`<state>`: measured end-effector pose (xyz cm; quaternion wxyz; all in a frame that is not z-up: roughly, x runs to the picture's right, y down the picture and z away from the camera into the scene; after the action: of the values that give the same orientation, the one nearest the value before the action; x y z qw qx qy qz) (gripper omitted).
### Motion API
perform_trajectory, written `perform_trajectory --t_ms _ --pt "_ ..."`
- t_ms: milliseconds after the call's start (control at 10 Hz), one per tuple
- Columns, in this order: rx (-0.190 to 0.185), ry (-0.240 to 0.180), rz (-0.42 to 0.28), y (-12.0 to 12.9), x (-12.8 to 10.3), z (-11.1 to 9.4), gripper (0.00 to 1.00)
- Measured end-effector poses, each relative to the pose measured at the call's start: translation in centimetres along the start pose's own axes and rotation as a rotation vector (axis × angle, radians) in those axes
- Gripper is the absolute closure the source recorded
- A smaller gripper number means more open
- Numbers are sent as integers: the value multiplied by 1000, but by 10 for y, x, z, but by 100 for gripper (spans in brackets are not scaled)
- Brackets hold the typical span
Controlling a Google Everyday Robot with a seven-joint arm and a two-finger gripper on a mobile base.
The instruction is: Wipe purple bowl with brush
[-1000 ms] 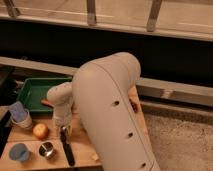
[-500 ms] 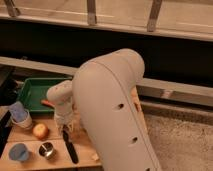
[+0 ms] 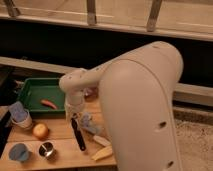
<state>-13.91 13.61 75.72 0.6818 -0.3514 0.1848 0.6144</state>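
My gripper point(image 3: 75, 116) hangs below the white arm over the middle of the wooden table point(image 3: 60, 159). It is shut on the top end of the brush point(image 3: 78, 136), a long black tool that slants down and to the right, its lower end close to the table. The purple bowl point(image 3: 19, 152), round, shallow and dull bluish-purple, sits at the back of the table, partly hidden behind the arm.
A green tray point(image 3: 31, 91) with a red-orange strip in it stands at the back left. A blue cup point(image 3: 20, 115), a red-orange apple point(image 3: 40, 131) and a metal cup point(image 3: 47, 149) lie left of the brush. A bluish object point(image 3: 88, 123), a white piece point(image 3: 100, 141) and a yellow piece point(image 3: 102, 153) lie to its right.
The gripper and the brush have shifted a little to the right, towards the purple bowl. The other objects have not moved.
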Motion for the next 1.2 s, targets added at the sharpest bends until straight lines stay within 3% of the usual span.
perform_trajectory --t_ms 400,900,1100,1200 --pt "-50 -129 57 -70 -32 -61 100" --pt "-59 -133 58 -71 -33 -62 100" --pt "11 -135 59 -80 -42 -60 100" --pt "23 -145 58 -81 -51 -62 100"
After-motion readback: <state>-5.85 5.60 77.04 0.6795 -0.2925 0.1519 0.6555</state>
